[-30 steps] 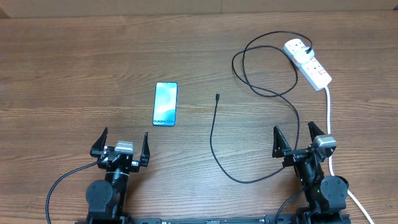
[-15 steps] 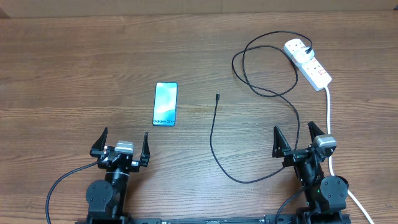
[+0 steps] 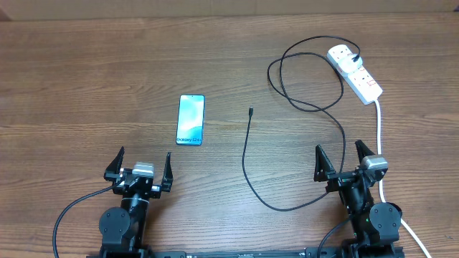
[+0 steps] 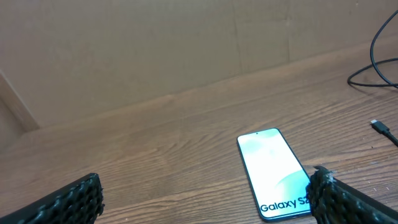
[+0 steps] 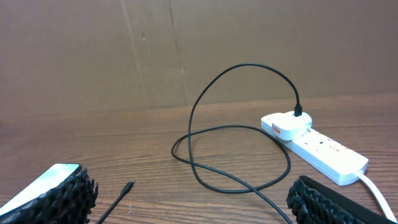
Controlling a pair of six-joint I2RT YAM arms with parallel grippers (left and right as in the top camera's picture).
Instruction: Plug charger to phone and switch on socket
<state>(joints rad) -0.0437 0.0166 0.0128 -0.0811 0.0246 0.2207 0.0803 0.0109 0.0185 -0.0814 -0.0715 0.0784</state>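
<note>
The phone [image 3: 191,120] lies flat on the wooden table, screen lit light blue; in the left wrist view [image 4: 273,173] it shows "Galaxy" text at its near end. The charger cable [image 3: 247,161] loops from a white plug in the socket [image 3: 355,72] at the back right down to a small connector tip [image 3: 251,111] right of the phone. In the right wrist view the tip [image 5: 127,186], cable [image 5: 236,130] and socket [image 5: 317,146] show. My left gripper [image 3: 140,166] is open and empty, near the front edge below the phone. My right gripper [image 3: 339,161] is open and empty at the front right.
The socket's thick white cord [image 3: 380,143] runs down the right side past my right arm. A brown cardboard wall [image 4: 186,50] stands at the table's far edge.
</note>
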